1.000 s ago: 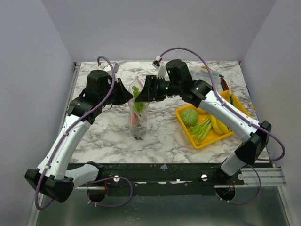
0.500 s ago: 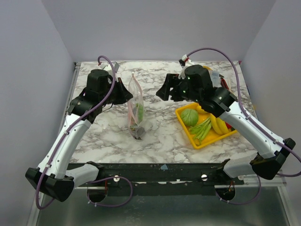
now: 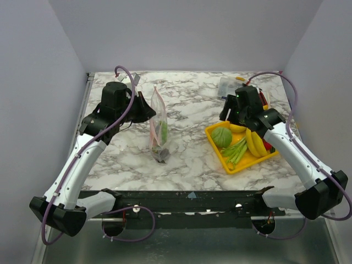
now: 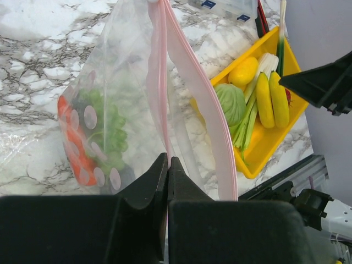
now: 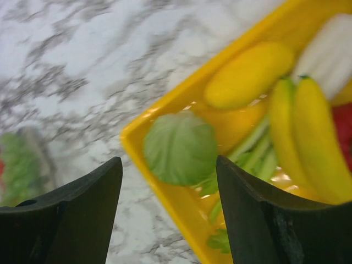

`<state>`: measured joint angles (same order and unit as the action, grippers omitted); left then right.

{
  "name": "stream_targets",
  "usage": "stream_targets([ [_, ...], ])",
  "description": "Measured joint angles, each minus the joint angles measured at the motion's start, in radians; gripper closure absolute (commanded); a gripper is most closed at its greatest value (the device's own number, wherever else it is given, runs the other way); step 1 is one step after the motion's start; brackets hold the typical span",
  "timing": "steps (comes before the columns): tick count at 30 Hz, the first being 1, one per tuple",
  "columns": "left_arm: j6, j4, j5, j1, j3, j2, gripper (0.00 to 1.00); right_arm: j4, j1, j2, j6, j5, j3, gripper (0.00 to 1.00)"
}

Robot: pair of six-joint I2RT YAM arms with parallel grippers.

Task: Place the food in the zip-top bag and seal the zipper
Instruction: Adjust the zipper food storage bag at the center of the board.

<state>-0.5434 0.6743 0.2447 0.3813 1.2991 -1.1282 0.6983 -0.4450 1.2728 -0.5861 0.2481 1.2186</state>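
The clear zip-top bag [image 3: 160, 125] stands upright mid-table, its mouth open. My left gripper [image 4: 168, 164] is shut on one side of the pink zipper [image 4: 158, 82]; the other side [image 4: 212, 126] bows away. Green food [image 4: 107, 124] and orange-red food [image 4: 69, 129] lie inside the bag. My right gripper [image 3: 226, 113] hangs open and empty over the yellow tray's [image 3: 218, 152] far left corner. In the right wrist view the round green one [image 5: 179, 147] lies below its open jaws [image 5: 169, 162]. Bananas [image 3: 254, 144], green stalks [image 3: 236, 149] and a red fruit [image 3: 268, 146] are also in the tray.
A rigid clear compartment box [image 3: 231, 86] sits at the back right, with thin red and dark tools [image 3: 263, 99] beside it. A yellow lemon-like piece [image 5: 247, 74] lies at the tray's far end. Grey walls close in the table's back and sides.
My right gripper has pulled back from the bag's mouth and swung right over the tray, its jaws wider. The green piece it carried is gone from it. The left arm holds still.
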Motion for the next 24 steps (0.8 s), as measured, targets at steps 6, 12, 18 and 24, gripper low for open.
stream_targets([
  [6,-0.001,-0.001,0.013,0.000,-0.007,0.003,1.00,-0.019,0.320,-0.068,-0.018,0.004,-0.181,0.30],
  [12,-0.003,-0.007,0.030,0.000,-0.015,0.006,1.00,-0.075,0.493,-0.105,-0.041,-0.050,-0.330,0.34],
  [18,-0.028,-0.026,0.040,0.000,-0.014,-0.004,1.00,-0.134,0.509,-0.105,-0.011,-0.214,-0.341,0.32],
  [24,-0.163,-0.082,0.072,0.090,0.081,-0.175,1.00,-0.185,0.508,-0.145,0.012,-0.280,-0.338,0.30],
])
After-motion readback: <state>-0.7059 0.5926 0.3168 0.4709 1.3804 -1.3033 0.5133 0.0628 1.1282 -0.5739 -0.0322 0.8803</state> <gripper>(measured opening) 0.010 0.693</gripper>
